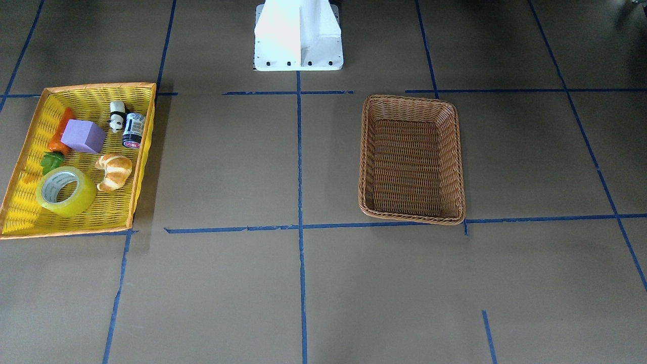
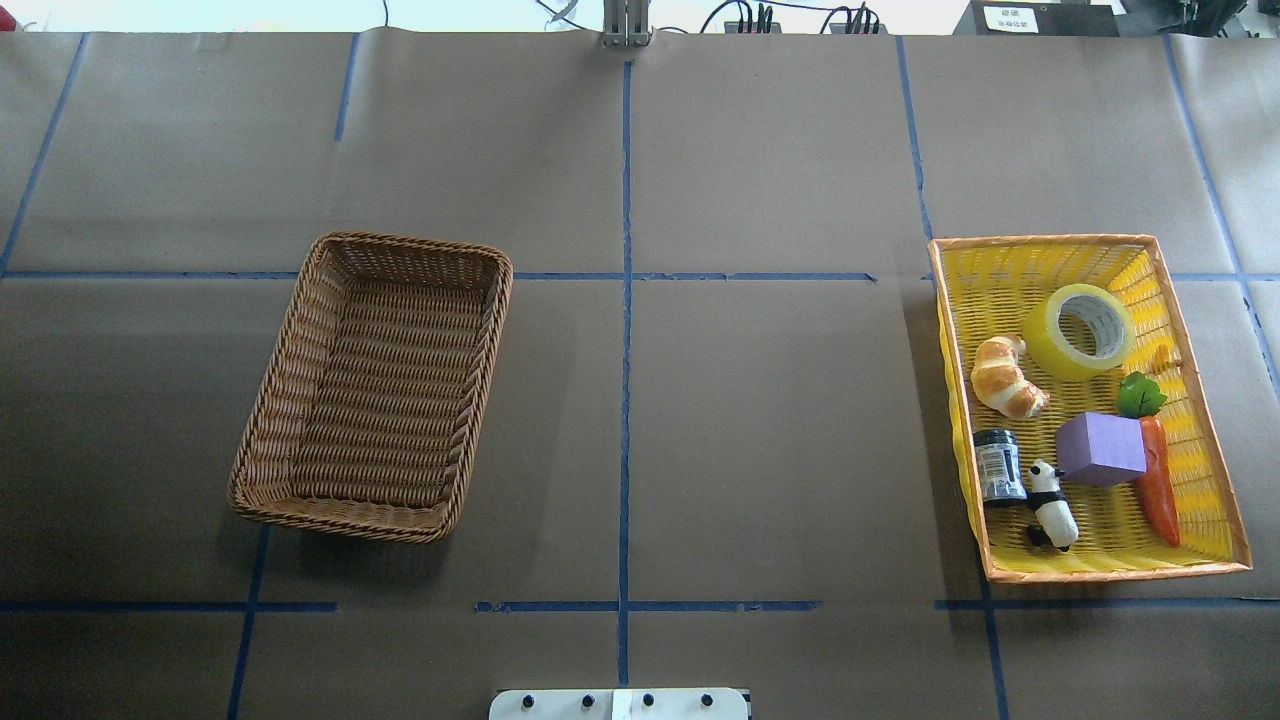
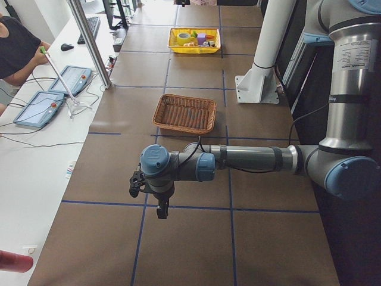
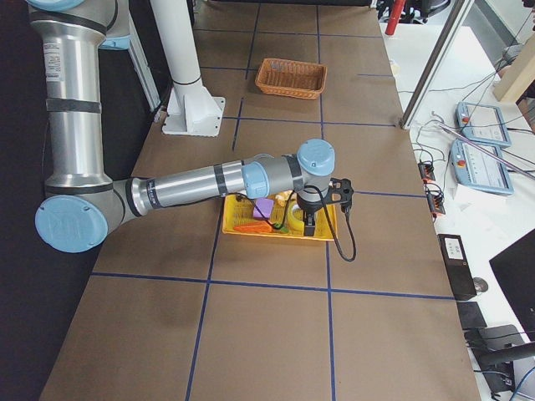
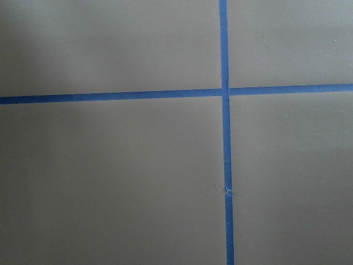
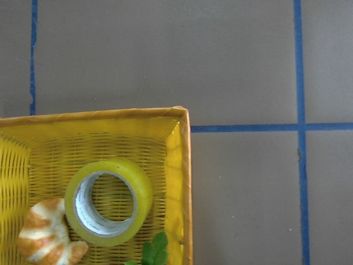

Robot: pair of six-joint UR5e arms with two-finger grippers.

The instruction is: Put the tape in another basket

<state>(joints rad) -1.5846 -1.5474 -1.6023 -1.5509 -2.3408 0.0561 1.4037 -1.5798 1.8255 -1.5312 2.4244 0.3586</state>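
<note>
Out at the robot's left end of the table (image 2: 760, 420), the left gripper (image 3: 162, 210) hangs pointing down over bare brown paper. Only the left-end camera catches it, small and dark, and I cannot tell whether its fingers are spread or pressed together. Its wrist camera sees nothing but a crossing of blue lines (image 5: 225, 138).

Next along is the basket (image 2: 280, 400), brown wicker, its woven floor plain in both top-down views.

Far over on the robot's right sits the yellow tray (image 2: 1040, 240). The tape (image 2: 1048, 348) lies in it, hole upward, near the corner farthest from the robot. The croissant (image 2: 1008, 378) is close beside it, and the carrot (image 2: 1160, 490) has its leaves just short of it.

The right gripper (image 4: 309, 224) hovers by the right-hand edge of that tray. It shows only from the right-end camera, where the arm covers part of the tray, so I cannot tell how its fingers stand. The right wrist camera looks down on the roll and shows its grey-white core.
</note>
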